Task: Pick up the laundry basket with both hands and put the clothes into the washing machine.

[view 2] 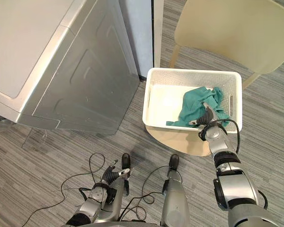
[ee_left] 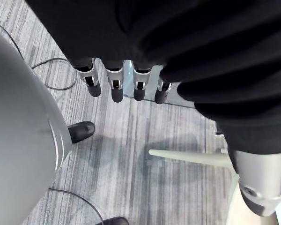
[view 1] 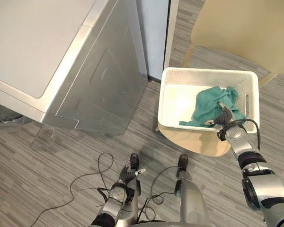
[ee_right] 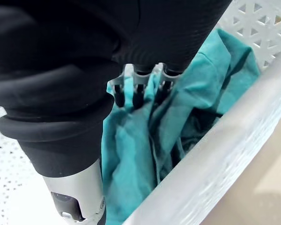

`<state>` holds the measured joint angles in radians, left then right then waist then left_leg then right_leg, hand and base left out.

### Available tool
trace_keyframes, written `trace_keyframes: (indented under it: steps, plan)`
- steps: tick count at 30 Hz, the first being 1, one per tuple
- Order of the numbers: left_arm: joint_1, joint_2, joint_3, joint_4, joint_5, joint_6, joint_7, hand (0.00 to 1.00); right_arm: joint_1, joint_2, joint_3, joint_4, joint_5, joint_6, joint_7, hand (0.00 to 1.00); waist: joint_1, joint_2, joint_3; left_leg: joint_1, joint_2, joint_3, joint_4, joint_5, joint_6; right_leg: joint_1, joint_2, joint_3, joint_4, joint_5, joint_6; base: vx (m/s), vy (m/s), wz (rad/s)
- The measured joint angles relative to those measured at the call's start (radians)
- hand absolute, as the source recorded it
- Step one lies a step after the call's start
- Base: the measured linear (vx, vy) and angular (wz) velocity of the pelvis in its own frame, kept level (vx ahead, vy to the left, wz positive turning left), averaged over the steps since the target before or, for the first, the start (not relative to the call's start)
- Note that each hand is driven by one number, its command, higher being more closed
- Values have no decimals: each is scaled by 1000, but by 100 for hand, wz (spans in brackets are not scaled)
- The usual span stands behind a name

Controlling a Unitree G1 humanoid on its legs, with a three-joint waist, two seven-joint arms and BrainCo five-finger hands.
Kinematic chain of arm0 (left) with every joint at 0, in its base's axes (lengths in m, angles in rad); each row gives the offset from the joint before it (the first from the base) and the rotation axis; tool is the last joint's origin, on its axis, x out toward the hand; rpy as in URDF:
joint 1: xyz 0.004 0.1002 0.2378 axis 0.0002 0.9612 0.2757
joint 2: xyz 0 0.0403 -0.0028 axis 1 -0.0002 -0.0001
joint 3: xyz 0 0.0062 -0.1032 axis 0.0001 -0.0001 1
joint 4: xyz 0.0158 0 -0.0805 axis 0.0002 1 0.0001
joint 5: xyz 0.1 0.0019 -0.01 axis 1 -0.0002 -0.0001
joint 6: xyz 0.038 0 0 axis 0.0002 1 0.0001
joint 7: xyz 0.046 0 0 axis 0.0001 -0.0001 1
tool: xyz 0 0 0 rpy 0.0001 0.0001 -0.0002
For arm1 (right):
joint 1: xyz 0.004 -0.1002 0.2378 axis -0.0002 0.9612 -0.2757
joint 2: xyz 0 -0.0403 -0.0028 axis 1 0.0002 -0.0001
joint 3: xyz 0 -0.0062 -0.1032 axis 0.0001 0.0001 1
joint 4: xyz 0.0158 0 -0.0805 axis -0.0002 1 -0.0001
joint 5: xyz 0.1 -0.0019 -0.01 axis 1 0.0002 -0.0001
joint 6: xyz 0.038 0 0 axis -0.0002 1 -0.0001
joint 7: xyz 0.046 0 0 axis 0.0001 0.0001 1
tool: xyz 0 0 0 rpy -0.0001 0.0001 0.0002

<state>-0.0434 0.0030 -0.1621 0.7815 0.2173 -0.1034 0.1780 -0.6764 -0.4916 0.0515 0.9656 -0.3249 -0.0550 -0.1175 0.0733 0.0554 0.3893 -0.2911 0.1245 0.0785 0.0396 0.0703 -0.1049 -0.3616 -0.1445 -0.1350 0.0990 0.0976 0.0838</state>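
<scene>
My right hand (view 1: 223, 118): fingers (ee_right: 138, 93) straight, tips touching teal cloth (view 1: 210, 105) inside basket (view 1: 203, 71). Left hand (view 1: 128, 176) relaxed-open, well apart.

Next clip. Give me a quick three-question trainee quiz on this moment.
1. True or false: the teal cloth lies inside the white basket.
2. The right hand has its fingertips on: A) the washing machine B) the cloth C) the floor.
3. Short answer: what does the left hand hold?
Key: 1 true; 2 B; 3 nothing, its fingers are relaxed.
</scene>
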Motion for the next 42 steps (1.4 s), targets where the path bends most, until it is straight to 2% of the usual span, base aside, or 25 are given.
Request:
trace_keyframes:
  steps: [8, 14, 16, 19, 22, 23, 25, 28, 31, 36, 39, 42]
  plan:
    - [-10, -1, 8, -38, 31, 7, 7, 0, -28, -75, 44, -11, -49, 0, -15, 0, 0, -5, 19, -100, 5, 1, 49, -3, 3, -99, -2, 5, 43, -2, 2, 15, -1, 0]
    - [-75, -16, 50, -38, 28, 11, 27, 0, -104, -86, 186, -6, -177, 21, -34, 0, 0, -17, 57, -229, 14, -12, 153, -26, 6, -216, -4, 9, 132, -22, -9, -86, -23, 3]
    - [-87, -20, 57, -44, 18, 12, 38, 0, -115, -96, 235, -7, -255, 27, -35, 0, 2, -16, 58, -261, 12, -34, 155, -28, 8, -245, -15, -10, 162, -41, -10, -85, -8, 24]
    - [-88, -22, 82, -50, 8, 13, 44, 0, -114, -105, 244, -8, -276, 29, -34, 0, 2, -20, 57, -290, 12, -61, 156, -26, -3, -268, -21, -34, 192, -55, -16, -62, -27, 26]
    - [-88, -22, 98, -68, -11, 19, 49, 0, -114, -106, 254, -11, -275, 33, -35, 0, 3, -36, 50, -316, 9, -81, 155, -18, -16, -304, -28, -49, 228, -71, -22, -43, -34, 14]
    - [-89, -21, 110, -69, -11, 19, 50, 0, -114, -107, 263, -14, -275, 34, -36, 100, 3, -40, 47, -325, 10, -88, 155, -15, -21, -314, -28, -52, 239, -74, -23, -39, -50, 9]
    - [-91, -30, 128, -74, -11, 21, 64, 0, -114, -111, 281, -15, -277, 42, -39, 100, 7, -48, 43, -336, 10, -104, 156, -11, -27, -330, -30, -58, 253, -81, -29, -32, -46, 8]
    - [-96, -40, 134, -82, -13, 21, 70, 0, -115, -128, 294, -18, -282, 63, -58, 100, 33, -49, 42, -343, 10, -114, 154, -5, -36, -347, -30, -61, 276, -90, -35, -22, -45, 6]
    - [-97, -41, 135, -84, -19, 21, 82, 0, -111, -131, 294, -16, -245, 64, -60, 100, 46, -50, 41, -343, 12, -133, 152, 5, -41, -349, -30, -77, 295, -102, -42, -3, -47, 12]
    - [-97, -41, 137, -82, -49, 31, 89, 0, -56, -117, 275, -8, -106, 59, -54, 100, 53, -54, 29, -338, 13, -153, 151, 13, -44, -342, -32, -97, 324, -128, -47, 11, -45, 12]
    - [-97, -42, 149, -82, -50, 32, 92, 0, 1, -78, 216, -7, -32, 60, -54, 100, 57, -59, 26, -312, 14, -158, 146, 16, -46, -312, -34, -106, 327, -135, -48, 45, -26, 10]
    - [-96, -48, 170, -82, -50, 32, 111, 0, 52, -38, 115, 25, 110, 76, -63, 100, 74, -59, 26, -265, 13, -155, 138, 19, -43, -261, -35, -111, 321, -139, -45, 83, -19, 7]
